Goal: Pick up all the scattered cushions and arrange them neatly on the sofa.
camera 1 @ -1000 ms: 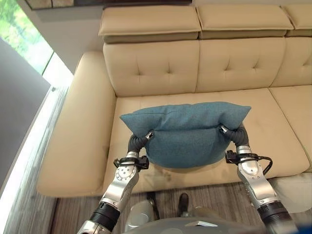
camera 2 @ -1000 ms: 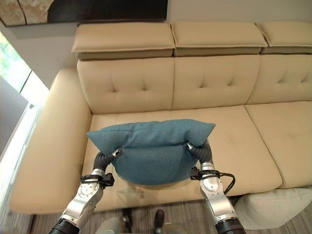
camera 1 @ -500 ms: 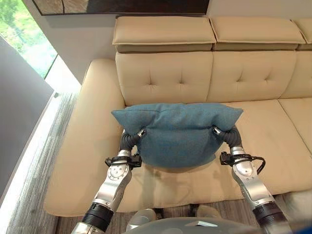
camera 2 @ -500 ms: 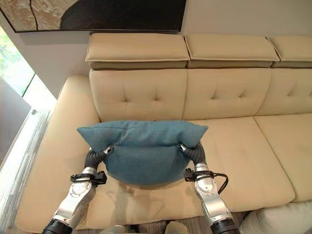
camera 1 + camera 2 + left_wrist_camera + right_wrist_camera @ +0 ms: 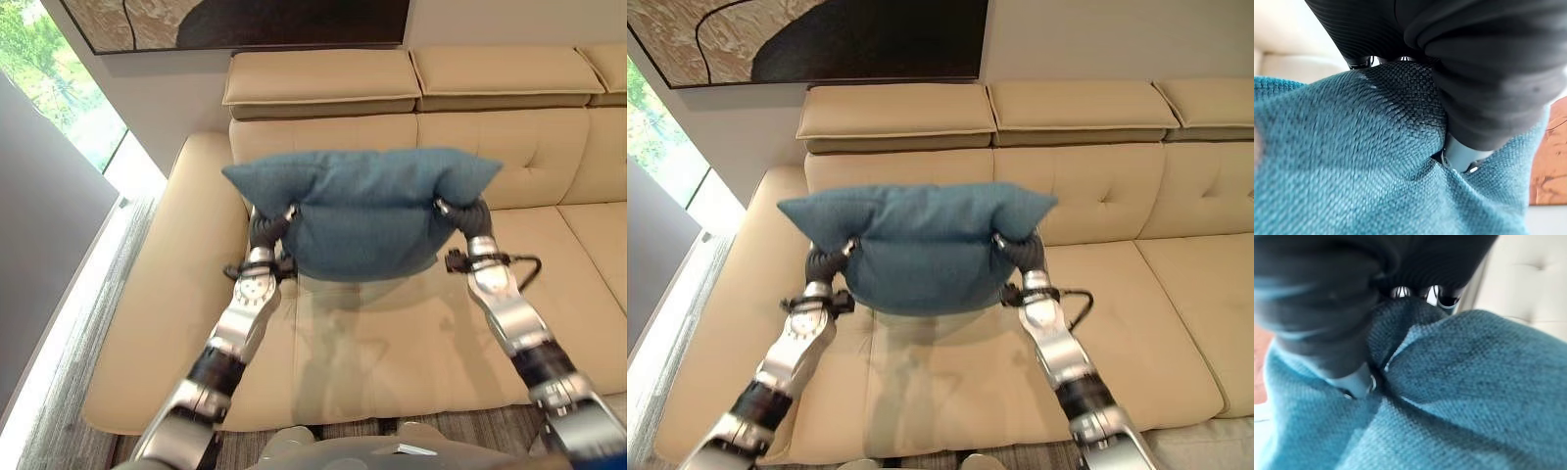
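Both hands are gripping one teal cushion (image 5: 361,211) from opposite ends: the left hand (image 5: 272,223) is pinching cloth under its left corner, and the right hand (image 5: 458,212) is pinching cloth under its right corner. In each wrist view the fabric is bunching where the fingers are curling into it. The cushion is hanging in the air between the two hands, held clear of the seat and level with the tufted backrest of the beige sofa (image 5: 333,343), in front of the leftmost seat section near the armrest.

By my reading, the carrying step is being finished and placement is coming up. The next move calls for bringing the cushion forward to the backrest, lowering it until its bottom edge is sitting on the seat, then loosening both hands together so it is leaning upright rather than flopping.

Compared with a second ago, the cushion is riding higher, now covering the backrest instead of the seat, and the arms are reaching further out.
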